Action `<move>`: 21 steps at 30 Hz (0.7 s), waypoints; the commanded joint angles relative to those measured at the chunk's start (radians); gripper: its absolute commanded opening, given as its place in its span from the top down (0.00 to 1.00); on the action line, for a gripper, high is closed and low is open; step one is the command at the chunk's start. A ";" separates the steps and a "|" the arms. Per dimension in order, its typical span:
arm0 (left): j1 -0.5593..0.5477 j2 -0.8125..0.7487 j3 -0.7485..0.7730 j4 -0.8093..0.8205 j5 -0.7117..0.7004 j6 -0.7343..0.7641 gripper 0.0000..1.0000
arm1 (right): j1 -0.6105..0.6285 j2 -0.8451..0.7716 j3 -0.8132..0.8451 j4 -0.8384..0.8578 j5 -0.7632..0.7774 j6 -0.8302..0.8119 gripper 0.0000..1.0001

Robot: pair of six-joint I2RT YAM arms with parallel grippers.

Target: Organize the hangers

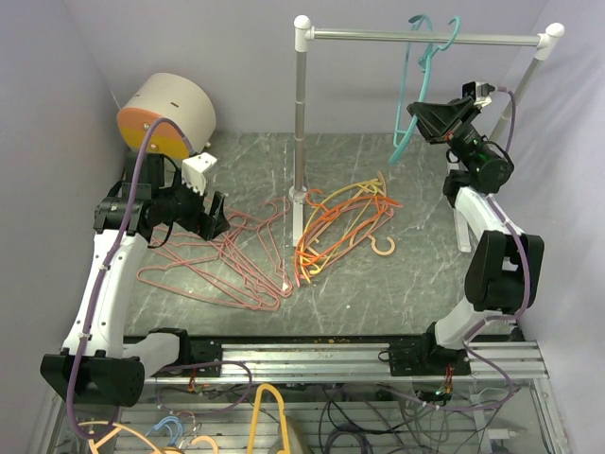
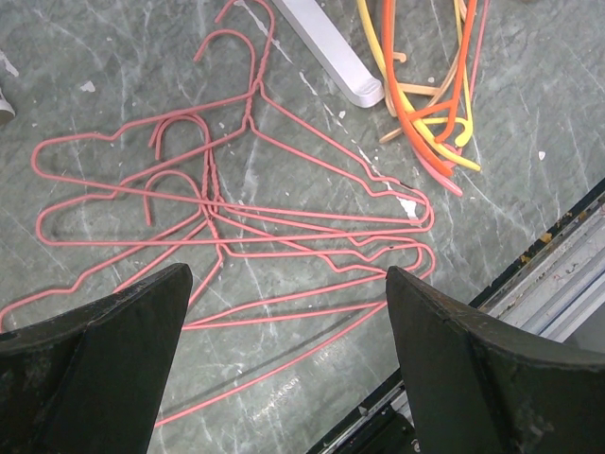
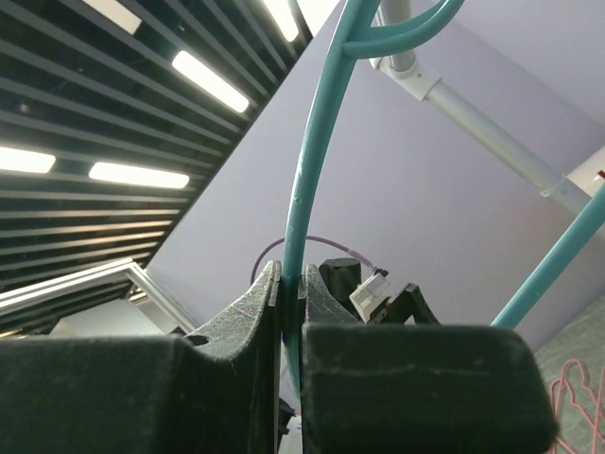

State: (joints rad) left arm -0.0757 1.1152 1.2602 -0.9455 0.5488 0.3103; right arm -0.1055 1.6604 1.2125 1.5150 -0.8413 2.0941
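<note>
My right claw (image 3: 288,279) clamps a teal hanger (image 3: 304,170) at the rail (image 1: 425,38); left claw (image 2: 288,279) gapes over pink hangers (image 2: 209,189) on the table (image 1: 397,303) (orange pile (image 1: 340,227) too). Mostly undone, I judge.

A silver clothes rail (image 1: 425,38) with white corner joints spans the back of the grey marbled bench (image 1: 397,293). Its upright post (image 1: 301,123) stands on a white foot (image 2: 326,47). Left of the post, by the back wall, a round beige drum (image 1: 175,109) lies on its side with an orange face; in front of the post, an aluminium track (image 1: 331,357) runs along the bench's near edge, with tangled cables (image 1: 359,416) below it.
</note>
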 commanded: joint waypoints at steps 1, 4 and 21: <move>-0.006 -0.001 -0.008 0.025 -0.007 0.003 0.05 | -0.007 0.025 0.029 0.263 0.024 0.110 1.00; -0.006 0.004 -0.007 0.027 -0.008 0.003 0.05 | -0.005 0.051 0.024 0.251 0.025 0.115 1.00; -0.004 0.004 -0.008 0.017 -0.020 0.007 0.05 | -0.008 -0.129 -0.164 0.096 -0.050 -0.063 0.04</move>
State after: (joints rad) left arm -0.0757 1.1210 1.2526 -0.9386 0.5373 0.3103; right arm -0.1062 1.7073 1.1416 1.5124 -0.8345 2.0987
